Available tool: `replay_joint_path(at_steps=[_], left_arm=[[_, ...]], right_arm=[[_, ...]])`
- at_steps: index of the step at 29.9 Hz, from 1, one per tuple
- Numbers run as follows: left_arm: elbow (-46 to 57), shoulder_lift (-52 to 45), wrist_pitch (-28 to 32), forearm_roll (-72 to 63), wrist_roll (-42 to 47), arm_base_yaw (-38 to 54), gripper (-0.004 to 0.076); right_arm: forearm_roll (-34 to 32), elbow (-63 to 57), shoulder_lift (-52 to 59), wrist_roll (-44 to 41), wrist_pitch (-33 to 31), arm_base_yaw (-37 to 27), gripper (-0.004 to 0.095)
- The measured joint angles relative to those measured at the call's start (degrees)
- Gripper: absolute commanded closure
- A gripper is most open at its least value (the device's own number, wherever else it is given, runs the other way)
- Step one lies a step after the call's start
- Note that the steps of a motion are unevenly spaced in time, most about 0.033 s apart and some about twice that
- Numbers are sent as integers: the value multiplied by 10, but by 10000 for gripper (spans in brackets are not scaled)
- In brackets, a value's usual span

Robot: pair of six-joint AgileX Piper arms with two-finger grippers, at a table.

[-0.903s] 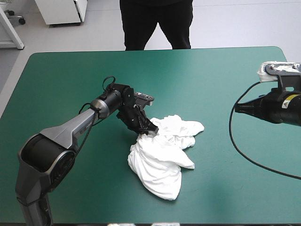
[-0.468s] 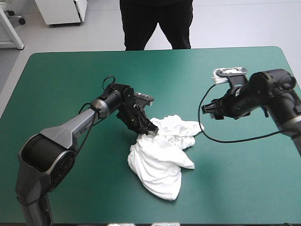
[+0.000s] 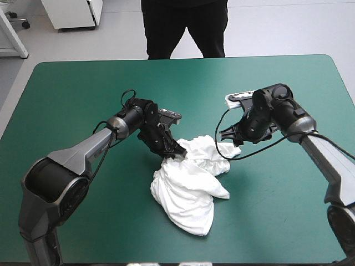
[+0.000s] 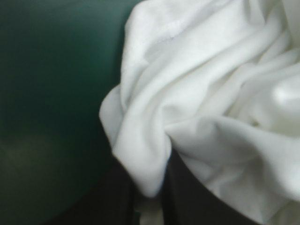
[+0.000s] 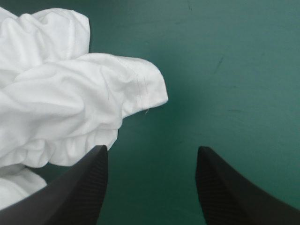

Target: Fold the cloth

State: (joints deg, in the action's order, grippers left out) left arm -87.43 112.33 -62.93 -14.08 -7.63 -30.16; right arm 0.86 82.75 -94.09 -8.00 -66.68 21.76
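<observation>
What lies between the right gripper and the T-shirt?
Only bare teal-green cover, as the right wrist view shows. The right gripper stands open, and the T-shirt lies just ahead, its edge close beside one finger.

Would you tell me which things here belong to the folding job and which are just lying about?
For the job: the crumpled T-shirt; the left gripper, shut on it; the right gripper, open beside it.
Merely there: the teal-green table cover.
</observation>
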Motion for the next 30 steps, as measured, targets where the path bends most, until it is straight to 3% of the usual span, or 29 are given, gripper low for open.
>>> replay_joint_path(at_steps=[12,19,22,25,30], left_arm=[[0,0,-1,0,-10,0,733],[0,0,-2,0,-13,0,733],[0,0,0,1,-13,0,733],[0,1,0,1,-15,0,733],[-2,1,-3,1,-15,0,733]], right_arm=[[25,-71,-74,-2,115,0,382],[40,-70,-107,-4,136,-7,388],[43,-67,-112,-4,133,-8,546],[41,-65,-115,-2,131,-12,880],[51,-64,-115,4,139,-14,925]])
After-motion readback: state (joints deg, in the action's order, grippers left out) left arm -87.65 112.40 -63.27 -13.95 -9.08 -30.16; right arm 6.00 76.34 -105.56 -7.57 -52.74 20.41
